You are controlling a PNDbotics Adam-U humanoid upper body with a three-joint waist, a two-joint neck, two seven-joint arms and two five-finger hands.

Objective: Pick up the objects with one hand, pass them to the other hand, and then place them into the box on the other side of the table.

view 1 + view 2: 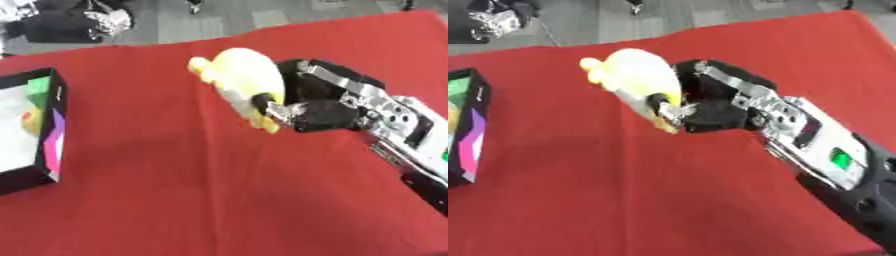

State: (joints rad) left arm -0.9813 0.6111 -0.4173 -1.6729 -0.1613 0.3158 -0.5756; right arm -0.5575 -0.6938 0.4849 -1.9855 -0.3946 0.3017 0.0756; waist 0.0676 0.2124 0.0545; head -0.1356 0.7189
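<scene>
A pale yellow toy duck [238, 80] hangs over the middle of the red table, its head pointing to the upper left. My right hand [319, 102] comes in from the lower right and is shut on the duck, fingers over its back and the thumb curled under its tail end. A black box [54, 127] with a white inside stands at the table's left edge; a green block and a yellow thing lie in it. My left hand shows at the top left of both views.
The red cloth [192, 190] covers the whole table. Beyond the far edge is grey floor. My right forearm [833, 165] crosses the lower right of the table.
</scene>
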